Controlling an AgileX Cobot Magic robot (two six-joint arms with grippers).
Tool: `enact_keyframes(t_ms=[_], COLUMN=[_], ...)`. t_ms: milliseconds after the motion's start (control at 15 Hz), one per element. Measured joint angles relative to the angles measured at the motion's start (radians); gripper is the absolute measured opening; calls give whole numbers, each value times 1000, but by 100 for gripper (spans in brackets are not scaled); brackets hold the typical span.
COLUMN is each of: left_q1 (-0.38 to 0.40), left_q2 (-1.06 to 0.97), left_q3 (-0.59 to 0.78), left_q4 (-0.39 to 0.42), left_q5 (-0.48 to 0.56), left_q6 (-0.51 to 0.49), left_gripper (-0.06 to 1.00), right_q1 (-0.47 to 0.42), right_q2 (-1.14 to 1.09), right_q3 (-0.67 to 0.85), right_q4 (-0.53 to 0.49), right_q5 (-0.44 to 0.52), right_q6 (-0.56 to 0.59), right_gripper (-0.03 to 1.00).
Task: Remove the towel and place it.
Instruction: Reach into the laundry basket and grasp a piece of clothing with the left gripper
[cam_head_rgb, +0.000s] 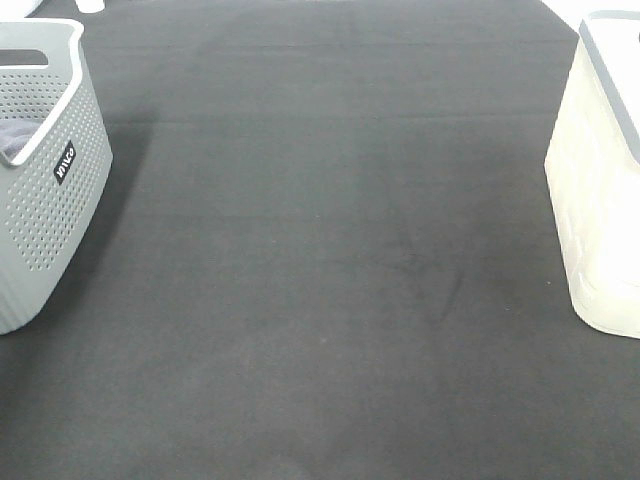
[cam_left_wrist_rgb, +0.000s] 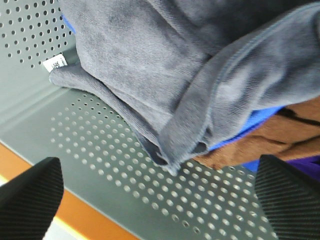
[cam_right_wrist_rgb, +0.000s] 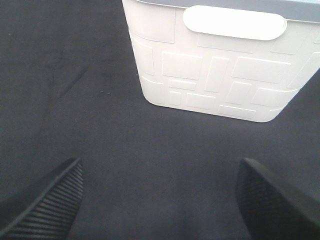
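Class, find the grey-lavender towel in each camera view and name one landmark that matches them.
Exterior high: a lavender-grey sliver, likely the towel, inside the grey perforated basket at far left.
Left wrist: the towel fills the picture's upper middle, over a blue cloth.
Right wrist: not in view.
Shared landmark: the grey perforated basket, in exterior and left wrist.

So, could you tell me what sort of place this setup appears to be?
Probably a lab tabletop staged for laundry sorting: a black cloth-covered table, a grey perforated basket holding the towel, and a white basket.
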Motion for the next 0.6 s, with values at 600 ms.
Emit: enact_keyframes(t_ms=[600], left_q1=[0], left_q2=[158], left_q3=[-72], left_q4=[110], left_q5=[-16], left_q6=[1], left_gripper=[96], right_q1=[0], right_q2=[0], right_q3=[0], right_q4=[0], right_q5=[0], right_q6=[0], right_gripper=[76])
